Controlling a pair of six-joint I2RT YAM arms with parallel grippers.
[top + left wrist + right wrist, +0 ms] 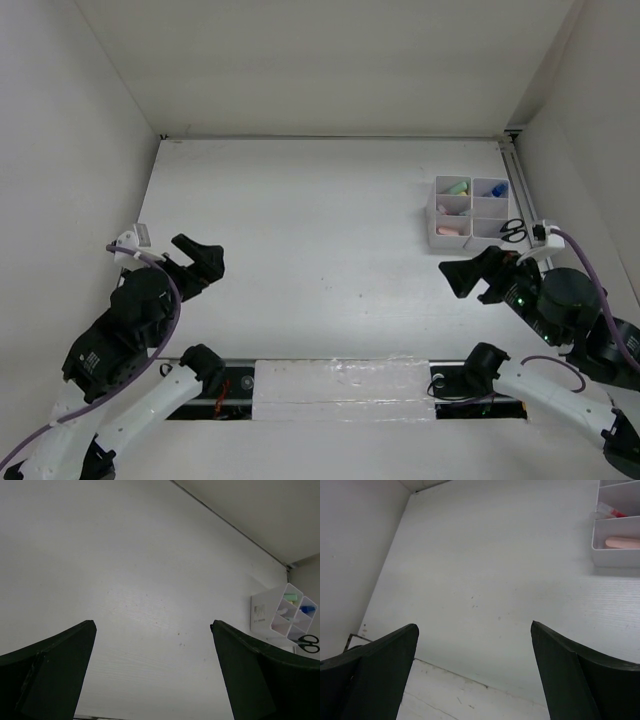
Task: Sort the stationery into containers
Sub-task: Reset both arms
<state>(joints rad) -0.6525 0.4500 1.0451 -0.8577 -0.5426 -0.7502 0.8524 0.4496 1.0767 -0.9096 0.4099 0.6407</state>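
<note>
The white organizer box [470,211] stands at the far right of the table. In it I see black-handled scissors [512,232], a light green marker [458,187], a blue item [497,189] and a pale pink item [450,230]. The left wrist view shows the box [264,614] with the scissors [309,641]. The right wrist view shows its near wall [615,556], the pink item [621,542] and a red pen [612,513]. My left gripper [203,263] [152,625] is open and empty at the near left. My right gripper [463,279] [475,626] is open and empty just in front of the box.
White walls close in the table on the left, back and right. A white taped strip [340,385] runs along the near edge between the arm bases. A cable track [512,170] runs beside the box at the right edge.
</note>
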